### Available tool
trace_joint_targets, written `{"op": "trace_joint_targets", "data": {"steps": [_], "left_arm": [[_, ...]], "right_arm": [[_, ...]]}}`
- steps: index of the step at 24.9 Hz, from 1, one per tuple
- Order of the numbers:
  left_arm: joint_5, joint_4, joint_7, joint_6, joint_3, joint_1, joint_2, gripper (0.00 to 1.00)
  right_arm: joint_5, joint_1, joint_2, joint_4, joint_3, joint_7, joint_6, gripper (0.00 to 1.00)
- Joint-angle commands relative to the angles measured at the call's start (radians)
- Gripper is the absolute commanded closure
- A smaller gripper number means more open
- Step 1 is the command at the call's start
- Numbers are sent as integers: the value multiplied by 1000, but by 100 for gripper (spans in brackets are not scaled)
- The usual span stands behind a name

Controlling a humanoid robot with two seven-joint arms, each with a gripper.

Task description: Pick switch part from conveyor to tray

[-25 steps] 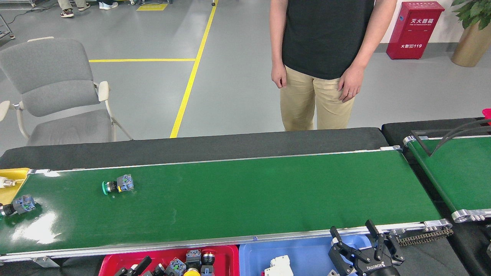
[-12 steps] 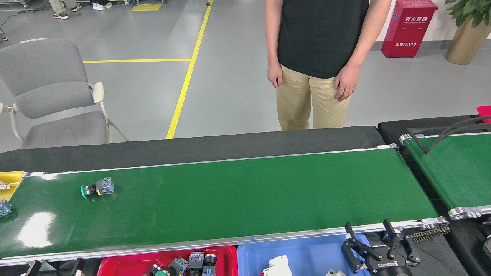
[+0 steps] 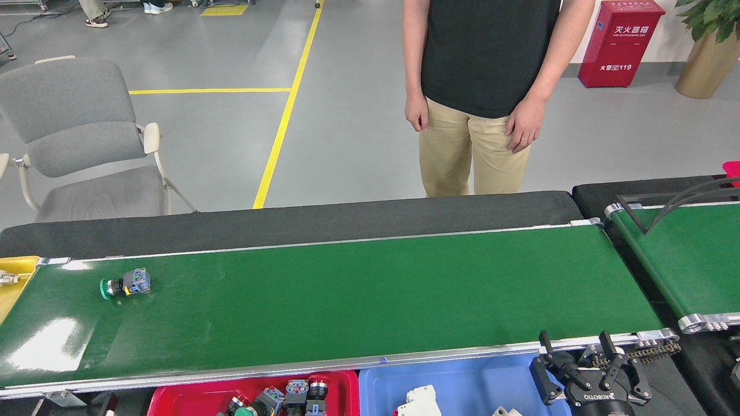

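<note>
The belt [image 3: 358, 294] is glossy dark green with silver rails, on a black table [image 3: 289, 222]. The switch [image 3: 125, 285] on it has a green cap and a blue-grey body. A red tray [image 3: 191, 398] and a blue tray [image 3: 462, 381] sit alongside. The floor [image 3: 347, 115] is grey with yellow lines; the chair [image 3: 75, 133] is grey, the right pincer [image 3: 581, 353] black.

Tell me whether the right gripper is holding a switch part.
No: the right gripper hangs open and empty over the blue tray, while the switch part lies on the conveyor.
</note>
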Motion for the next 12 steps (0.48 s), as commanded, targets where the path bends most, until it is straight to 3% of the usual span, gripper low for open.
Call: {"op": "trace_joint_targets", "data": {"steps": [1, 12], "left_arm": [[2, -8, 9, 2, 6, -5, 14, 0], [2, -13, 9, 4, 23, -6, 35, 0]], "right_arm": [[-4, -18, 5, -10, -2, -8, 1, 1], [-1, -21, -5, -7, 12, -8, -5, 1]]}}
